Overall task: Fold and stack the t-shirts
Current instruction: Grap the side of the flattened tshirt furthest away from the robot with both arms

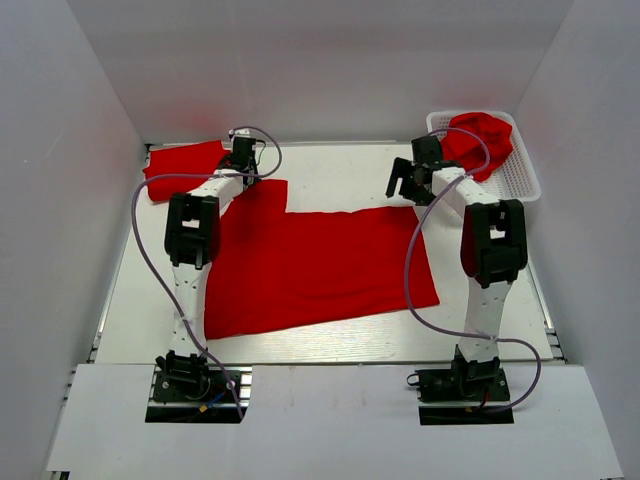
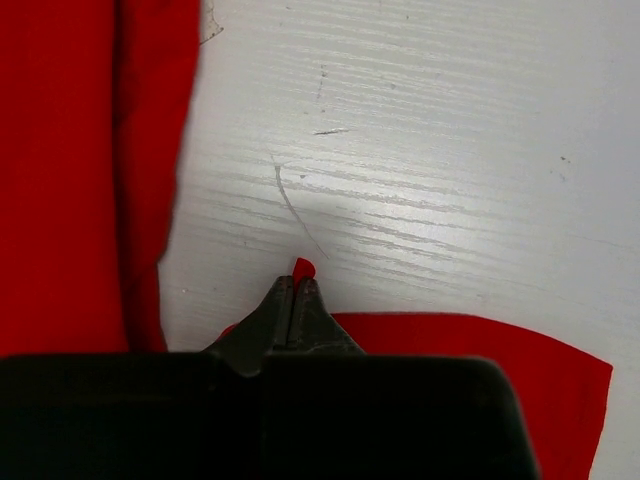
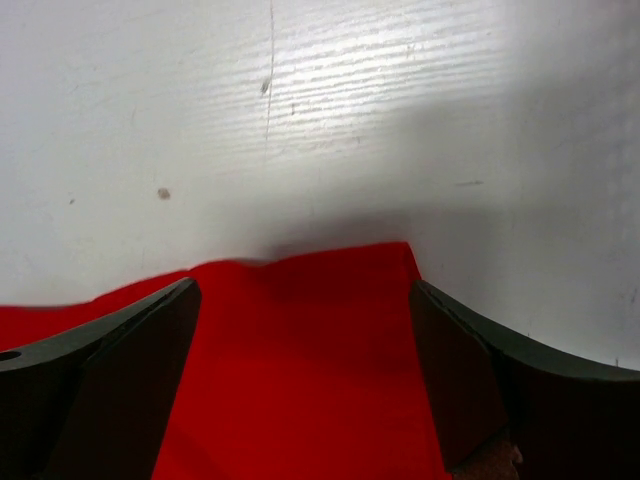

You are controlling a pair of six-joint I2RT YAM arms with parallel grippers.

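A flat t-shirt (image 1: 320, 265) lies spread in the middle of the counter (image 1: 340, 345). The left end effector (image 2: 298, 287) is closed and pinches a small tip of red cloth at the far left corner of the flat t-shirt. The right end effector (image 3: 302, 287) stands wide open over its far right corner and holds nothing. A folded t-shirt (image 1: 182, 170) lies at the far left. A crumpled t-shirt (image 1: 482, 138) sits in the basket (image 1: 527, 182).

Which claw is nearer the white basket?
Right. The right claw hangs just left of the basket; the left claw is far across the table, shut on the spread t-shirt.
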